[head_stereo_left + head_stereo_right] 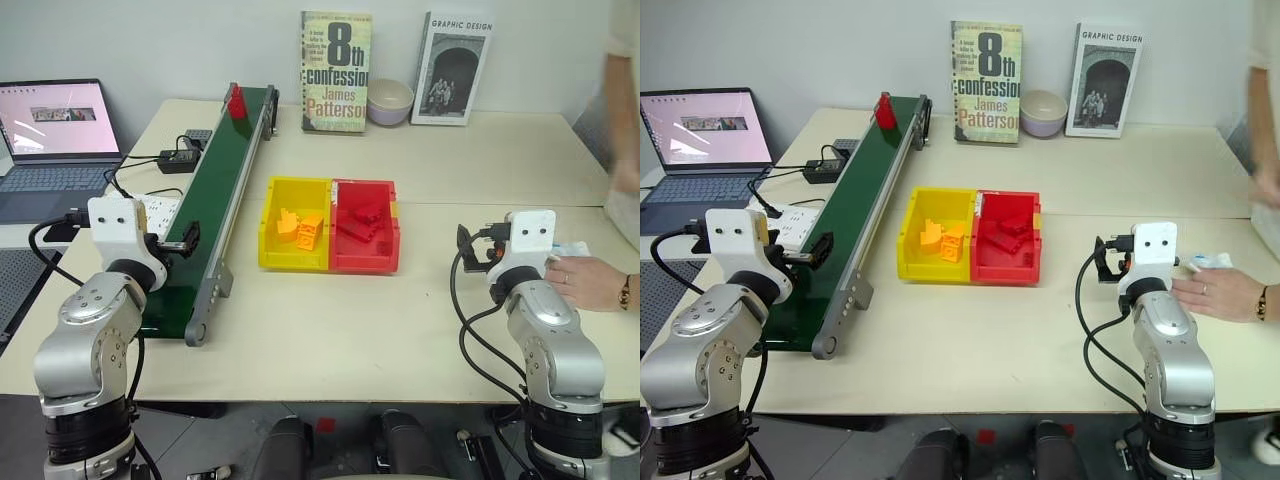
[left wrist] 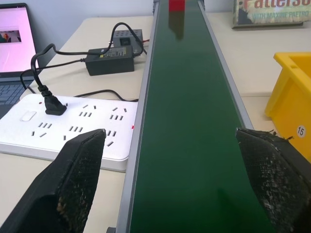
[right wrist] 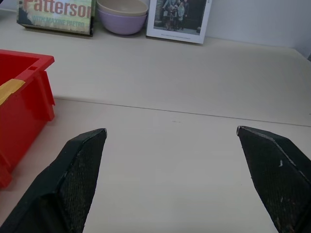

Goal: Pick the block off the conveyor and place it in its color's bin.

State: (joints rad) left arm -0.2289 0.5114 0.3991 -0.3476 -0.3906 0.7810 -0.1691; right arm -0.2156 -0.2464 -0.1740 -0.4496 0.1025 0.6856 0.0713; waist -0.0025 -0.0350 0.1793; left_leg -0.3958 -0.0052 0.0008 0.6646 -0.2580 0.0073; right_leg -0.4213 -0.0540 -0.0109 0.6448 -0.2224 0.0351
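The small red block point(image 1: 236, 101) stands on the far end of the dark green conveyor point(image 1: 220, 190), which runs along the table's left side. My left gripper point(image 2: 170, 133) is open and level over the belt's near end, far short of the block point(image 2: 177, 5), with nothing between its fingers. The red bin point(image 1: 365, 258) sits mid-table with red bricks inside, to the right of a yellow bin point(image 1: 293, 258) of orange-yellow bricks. My right gripper point(image 3: 171, 131) is open and empty over bare table, to the right of the red bin point(image 3: 24, 97).
A person's hand point(image 1: 590, 283) rests on the table beside my right wrist, and another arm is blurred at the right edge. A laptop point(image 1: 55, 140), white power strip point(image 1: 160, 212) and black adapter point(image 1: 180, 158) lie left of the conveyor. Two books and a bowl point(image 1: 390, 100) stand at the back.
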